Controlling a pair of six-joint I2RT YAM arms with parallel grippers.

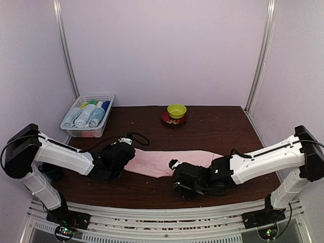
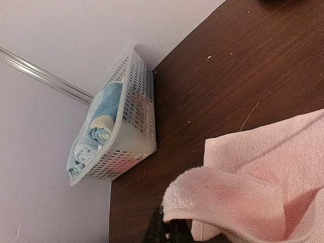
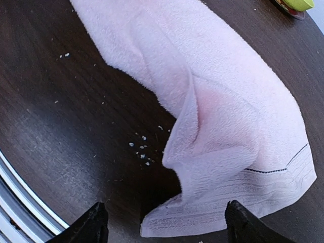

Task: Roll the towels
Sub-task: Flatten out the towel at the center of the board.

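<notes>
Pink towel (image 3: 212,101) lay unrolled on the near half of the dark wooden table (image 1: 212,126), stretched left to right between the two arms. Right gripper (image 3: 167,225) stood with jaws wide apart and nothing in them. Only the two black fingertips (image 3: 96,225) showed, at the bottom edge of the right wrist view. The towel's hemmed, stitched end lay flat on the table between them, a loose fold rising behind it. White crumbs (image 3: 140,147) were scattered on the wood just left of that fold. Overhead, the gripper's black body covered this end of the cloth, so the jaws could not be read from there.

Left gripper (image 2: 164,232) was mostly cut off in its own wrist view, with only a dark sliver of finger at the bottom edge. It was closed, and a raised fold of the towel's left end sat right at the tips, apparently pinched. The exact contact was hidden by the cloth. Overhead, this end was lost behind the wrist.

Farther back, a green bowl (image 1: 176,110) sat on a dark red saucer (image 1: 173,120) mid-table. Just a green sliver of it reached the right wrist view's top corner. At the far left corner stood a white mesh basket (image 2: 136,126) holding rolled towels (image 2: 109,104), blue and pale. Their count was unclear.
</notes>
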